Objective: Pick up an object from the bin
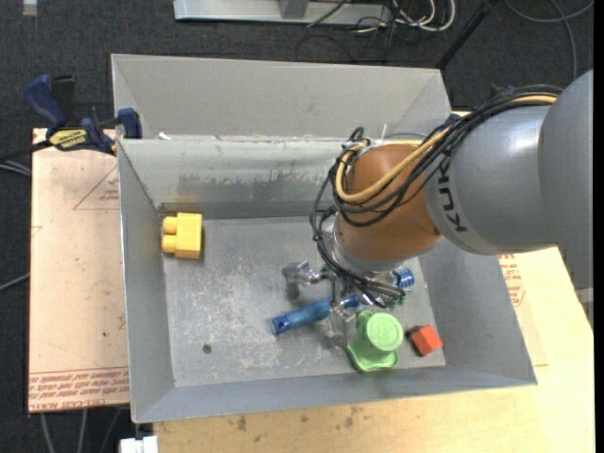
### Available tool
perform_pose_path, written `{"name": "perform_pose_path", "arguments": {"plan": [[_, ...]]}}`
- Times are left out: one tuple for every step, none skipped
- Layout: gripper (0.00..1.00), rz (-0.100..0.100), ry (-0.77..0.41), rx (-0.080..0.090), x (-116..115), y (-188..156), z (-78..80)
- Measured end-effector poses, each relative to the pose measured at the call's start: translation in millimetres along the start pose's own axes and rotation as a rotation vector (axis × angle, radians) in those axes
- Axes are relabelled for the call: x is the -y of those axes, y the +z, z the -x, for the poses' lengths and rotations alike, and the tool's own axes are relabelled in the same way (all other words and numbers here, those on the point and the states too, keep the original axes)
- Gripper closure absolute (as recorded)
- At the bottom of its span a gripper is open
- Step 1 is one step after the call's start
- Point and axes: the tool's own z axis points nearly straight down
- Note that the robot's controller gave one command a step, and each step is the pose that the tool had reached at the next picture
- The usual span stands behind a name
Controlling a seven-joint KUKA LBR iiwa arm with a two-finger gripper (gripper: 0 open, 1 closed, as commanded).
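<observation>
With my jaws low over the blue handle-shaped piece (300, 318), just left of the green round-capped thing (377, 340), opening impossible to tell, I should centre on blue alone before closing.

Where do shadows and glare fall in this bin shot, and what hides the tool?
Camera view: pale glare streaks the bin's back wall; soft shadow lies under the arm, around the blue piece and green round piece; the yellow block sits in open light; the arm's orange cover hides much of the tool.
</observation>
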Motion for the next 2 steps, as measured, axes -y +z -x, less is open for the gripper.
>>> {"name": "perform_pose_path", "arguments": {"plan": [[1.0, -0.002, 0.003, 0.004, 1.3, -2.5, 1.4], [1.0, -0.007, 0.014, 0.013, -8.5, -125.3, -4.0]]}}
